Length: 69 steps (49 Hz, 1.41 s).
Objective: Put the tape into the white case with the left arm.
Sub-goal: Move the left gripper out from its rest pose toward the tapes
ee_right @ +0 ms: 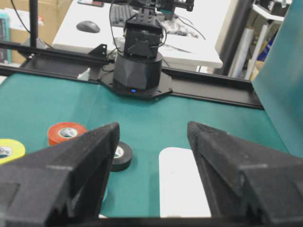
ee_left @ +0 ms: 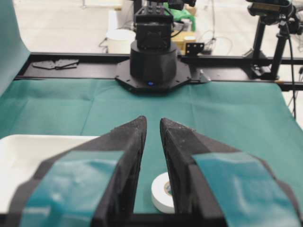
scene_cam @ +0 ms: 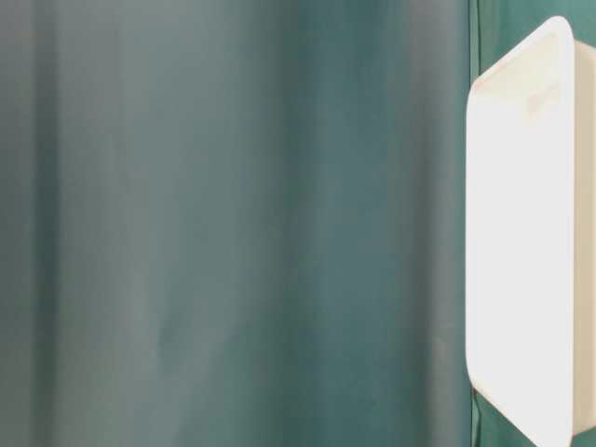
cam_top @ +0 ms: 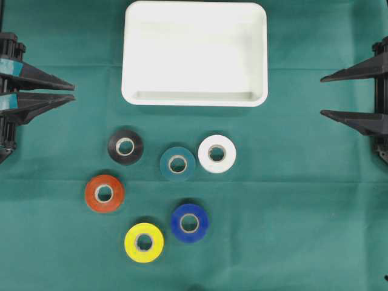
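We see our left gripper [cam_top: 73,91] at the left edge of the desk [cam_top: 291,200], its teal-taped fingers nearly closed on nothing. Our right gripper [cam_top: 321,95] waits at the right edge with fingers spread apart. The white case [cam_top: 194,97] sits at the far middle. Six tape rolls lie below it: black [cam_top: 125,146], teal [cam_top: 177,163], white [cam_top: 216,153], orange [cam_top: 104,193], blue [cam_top: 190,223] and yellow [cam_top: 144,242].

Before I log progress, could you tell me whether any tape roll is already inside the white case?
No, the white case holds nothing in the overhead view; all six rolls lie on the green cloth below it.
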Motion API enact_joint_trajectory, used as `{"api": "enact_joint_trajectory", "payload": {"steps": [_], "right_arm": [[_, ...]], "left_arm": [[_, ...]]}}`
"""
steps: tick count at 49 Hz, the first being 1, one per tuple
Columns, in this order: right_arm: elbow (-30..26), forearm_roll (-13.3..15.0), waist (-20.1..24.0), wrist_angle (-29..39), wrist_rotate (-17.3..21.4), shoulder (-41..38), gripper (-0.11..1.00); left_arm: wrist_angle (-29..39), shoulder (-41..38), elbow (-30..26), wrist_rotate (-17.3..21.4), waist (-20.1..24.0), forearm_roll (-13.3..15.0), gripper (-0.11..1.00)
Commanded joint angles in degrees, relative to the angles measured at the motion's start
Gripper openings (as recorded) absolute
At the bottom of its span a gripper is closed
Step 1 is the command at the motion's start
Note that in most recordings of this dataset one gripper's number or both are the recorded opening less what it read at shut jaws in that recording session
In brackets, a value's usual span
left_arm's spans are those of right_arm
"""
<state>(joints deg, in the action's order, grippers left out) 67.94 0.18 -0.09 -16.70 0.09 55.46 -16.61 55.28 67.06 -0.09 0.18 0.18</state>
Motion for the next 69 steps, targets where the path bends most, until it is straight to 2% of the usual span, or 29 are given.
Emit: {"api": "enact_joint_trajectory", "payload": {"steps": [1, 3, 8, 13, 23, 34, 37, 40, 49, 53, 56, 69], "right_arm": [[0.0, 0.2, -0.4, -0.4, 0.4, -0.4, 0.24], [0.8, 0.3, -0.5, -0.6, 0.4, 0.1, 0.22], [2.1, 0.3, -0.5, -1.1, 0.6, 1.8, 0.02], [3.3, 0.3, -0.5, -1.7, 0.7, 4.1, -0.08], [5.1, 0.3, -0.5, -1.3, 0.7, 7.0, -0.10], [5.8, 0.3, -0.5, -1.3, 0.7, 5.9, -0.10], [5.8, 0.3, -0.6, -1.3, 0.7, 5.5, -0.10], [5.9, 0.4, -0.5, -1.3, 0.7, 5.4, -0.10], [6.2, 0.3, -0.5, -1.3, 0.7, 5.5, -0.10], [6.4, 0.3, -0.5, -1.3, 0.7, 5.5, -0.10], [6.6, 0.3, -0.5, -1.3, 0.7, 5.5, -0.10], [8.2, 0.3, -0.5, 1.6, 0.7, 5.4, -0.10]], "left_arm": [[-0.8, 0.1, 1.0, -0.2, -0.1, 1.4, 0.24], [-0.9, 0.3, 1.1, -0.3, -0.2, 1.4, 0.21], [-0.8, 0.4, 1.3, -0.3, -0.4, 1.4, 0.03], [0.1, -0.3, 1.8, -0.3, -0.4, 1.4, 0.01], [0.2, -1.3, 1.4, -0.2, -0.7, 1.4, 0.01], [0.1, -1.3, 0.9, 0.0, -0.6, 1.4, 0.01], [0.1, -1.4, 1.0, 0.4, -0.7, 1.4, 0.08], [0.0, -1.3, 1.1, 0.9, -0.6, 1.3, 0.22], [0.1, -1.3, 1.0, 1.2, -0.6, 1.2, 0.76], [0.0, -1.2, 0.9, 1.3, -0.7, 1.3, 0.94], [0.0, -1.2, 0.8, 1.1, -0.7, 1.3, 1.00], [6.1, -2.1, -2.0, 0.9, -0.7, 1.3, 1.00]]}}
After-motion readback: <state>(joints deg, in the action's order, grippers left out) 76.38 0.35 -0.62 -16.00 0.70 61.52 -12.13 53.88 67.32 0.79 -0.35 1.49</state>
